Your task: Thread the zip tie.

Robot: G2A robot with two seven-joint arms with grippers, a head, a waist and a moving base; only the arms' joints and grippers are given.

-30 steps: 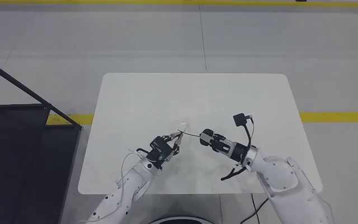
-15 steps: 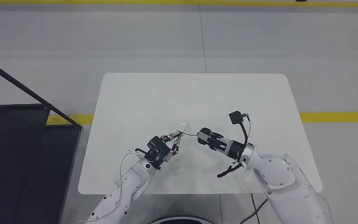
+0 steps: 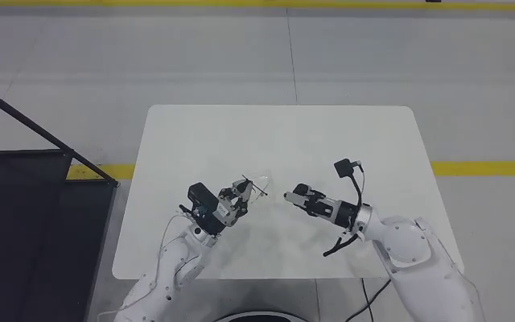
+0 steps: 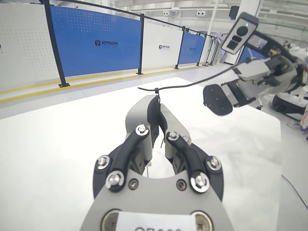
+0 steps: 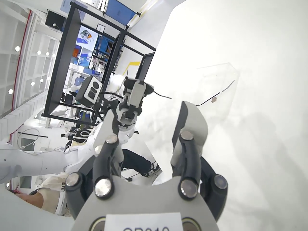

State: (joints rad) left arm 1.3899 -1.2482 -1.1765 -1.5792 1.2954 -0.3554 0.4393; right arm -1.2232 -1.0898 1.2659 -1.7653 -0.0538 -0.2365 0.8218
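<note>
Left wrist view: two claws over the counter's (image 3: 362, 145) middle. The left claw (image 4: 157, 103) is clamped on one zip tie (image 4: 173, 87), whose tail stretches toward the right claw (image 5: 148, 109), its fingers apart.

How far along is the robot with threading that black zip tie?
Mostly done, it seems: above the left gripper, a thin strap passes through the small head of the zip tie, with a short end poking out beyond. In hand: the left gripper is shut on the tie. The right gripper is open nearby, holding nothing. Left: probably pulling it snug; whether a loop has closed I cannot tell.
</note>
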